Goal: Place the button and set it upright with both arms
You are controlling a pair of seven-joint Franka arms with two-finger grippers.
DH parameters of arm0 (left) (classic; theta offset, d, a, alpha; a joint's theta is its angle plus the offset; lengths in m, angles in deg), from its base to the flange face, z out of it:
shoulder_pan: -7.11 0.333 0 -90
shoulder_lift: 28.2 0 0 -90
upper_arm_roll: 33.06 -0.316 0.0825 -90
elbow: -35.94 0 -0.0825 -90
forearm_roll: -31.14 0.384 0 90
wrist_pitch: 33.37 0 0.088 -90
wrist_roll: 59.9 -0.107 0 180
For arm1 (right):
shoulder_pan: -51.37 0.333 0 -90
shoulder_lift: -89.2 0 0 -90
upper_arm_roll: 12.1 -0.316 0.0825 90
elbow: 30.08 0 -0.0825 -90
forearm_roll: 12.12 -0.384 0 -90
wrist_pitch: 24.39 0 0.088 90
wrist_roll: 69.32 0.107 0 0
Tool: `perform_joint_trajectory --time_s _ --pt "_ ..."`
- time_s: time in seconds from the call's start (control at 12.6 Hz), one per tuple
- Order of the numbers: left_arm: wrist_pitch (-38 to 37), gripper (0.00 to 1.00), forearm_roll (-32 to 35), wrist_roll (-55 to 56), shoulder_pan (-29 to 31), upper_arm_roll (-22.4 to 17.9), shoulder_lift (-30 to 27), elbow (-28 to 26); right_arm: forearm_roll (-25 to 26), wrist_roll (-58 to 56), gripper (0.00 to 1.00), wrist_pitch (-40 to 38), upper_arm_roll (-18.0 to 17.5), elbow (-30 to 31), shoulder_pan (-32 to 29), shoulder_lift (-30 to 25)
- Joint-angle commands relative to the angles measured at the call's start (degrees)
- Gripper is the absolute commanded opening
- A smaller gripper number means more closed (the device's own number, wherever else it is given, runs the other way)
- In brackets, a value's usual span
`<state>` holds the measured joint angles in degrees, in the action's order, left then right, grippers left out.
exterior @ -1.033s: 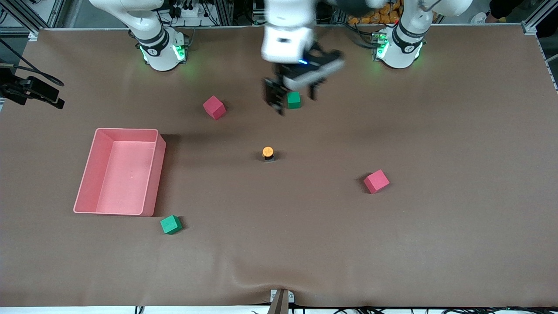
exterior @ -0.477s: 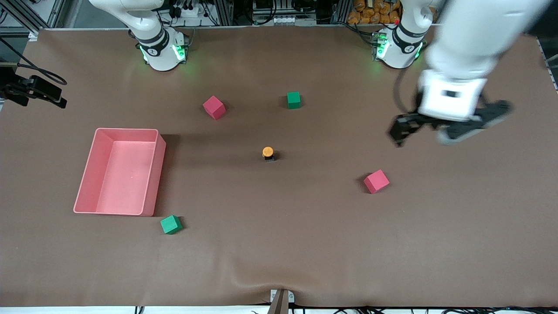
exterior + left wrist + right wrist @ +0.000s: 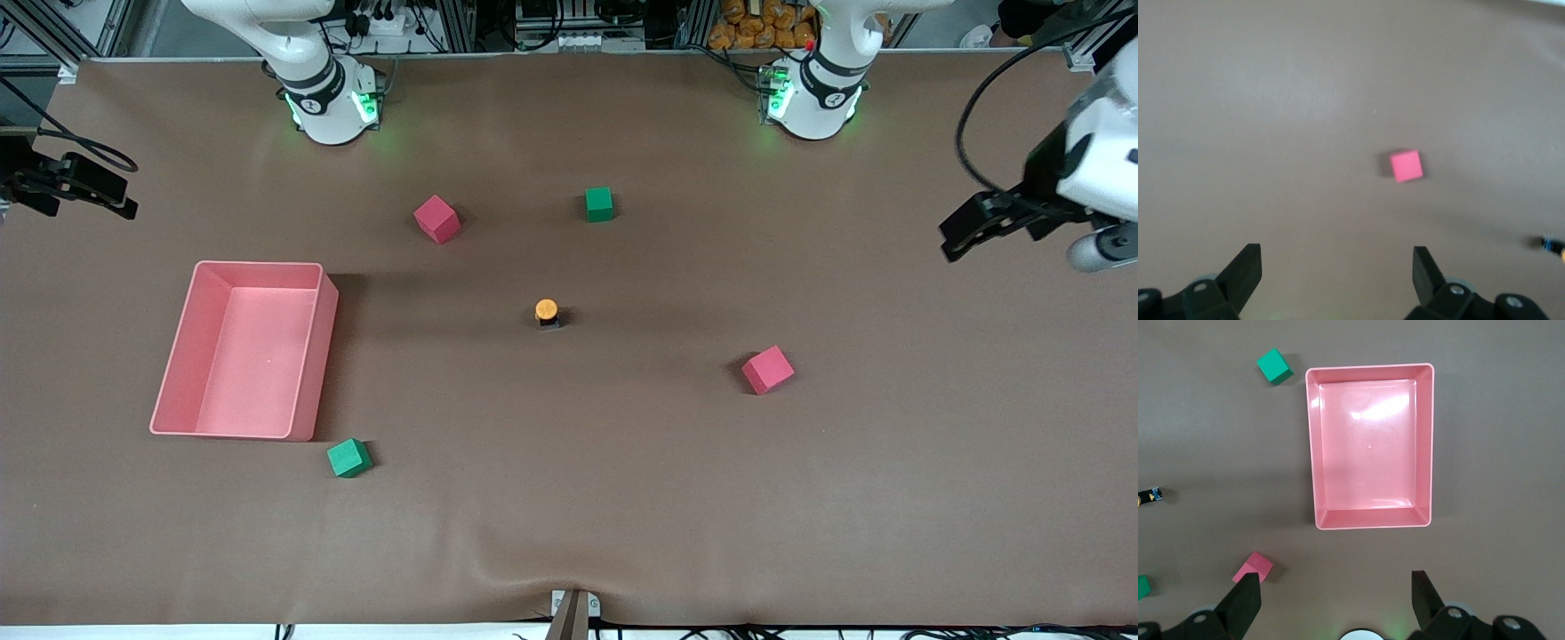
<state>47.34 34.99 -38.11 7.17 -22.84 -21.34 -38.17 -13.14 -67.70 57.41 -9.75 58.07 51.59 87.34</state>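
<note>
The tiny orange-capped black push button (image 3: 547, 313) stands upright mid-worktop (image 3: 622, 498). The left end effector (image 3: 1337, 275), released, is held over the left arm's end; the right end effector (image 3: 1336, 599), released, over the pink rectangular plastic bin (image 3: 1369, 520).

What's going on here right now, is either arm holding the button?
No. The button stands upright mid-table, orange cap up, untouched. The left claw is open and empty over the left arm's end of the table, with a pink cube in its view. The right claw is open, high above the pink tray.
</note>
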Motion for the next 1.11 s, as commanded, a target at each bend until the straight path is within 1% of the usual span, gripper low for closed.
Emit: perform_joint_trajectory --time_s 0.0,0.08,0.24,0.4,0.48,0.64,0.72,1.03 --pt "-1.1 1.00 -4.3 -4.4 3.4 0.4 -6.4 -7.5 -0.3 -0.6 1.00 -0.9 0.5 -0.7 0.7 0.3" --pt "0.0 1.00 -4.8 -5.3 3.5 -0.1 -8.9 -11.4 -0.3 -0.6 1.00 -0.8 0.5 -0.7 0.6 0.2" --pt "0.6 1.00 -5.3 -7.2 3.5 -1.3 -13.3 -17.3 -0.3 -0.6 1.00 -0.8 0.6 -0.6 0.7 0.2" --pt "0.8 1.00 -5.4 -8.3 2.4 -2.0 -16.3 -21.6 -0.3 -0.6 1.00 -0.3 0.6 -0.5 0.7 0.3" --pt "0.8 1.00 -5.3 -8.5 1.4 -2.7 -17.4 -22.9 -0.3 -0.5 1.00 -0.2 0.5 -0.5 0.8 0.3" --pt "0.5 1.00 -5.3 -10.4 -3.1 -7.8 -17.8 -23.2 -0.3 0.0 1.00 0.6 0.6 -0.5 1.9 0.5" --pt "0.5 1.00 -5.3 -12.4 -4.3 -9.3 -17.7 -22.8 -0.3 0.0 1.00 0.8 0.6 -0.6 1.7 1.0" --pt "0.6 1.00 -4.6 -13.3 -4.5 -9.3 -17.0 -21.2 -0.3 0.0 1.00 0.2 0.6 -0.4 1.4 1.0"
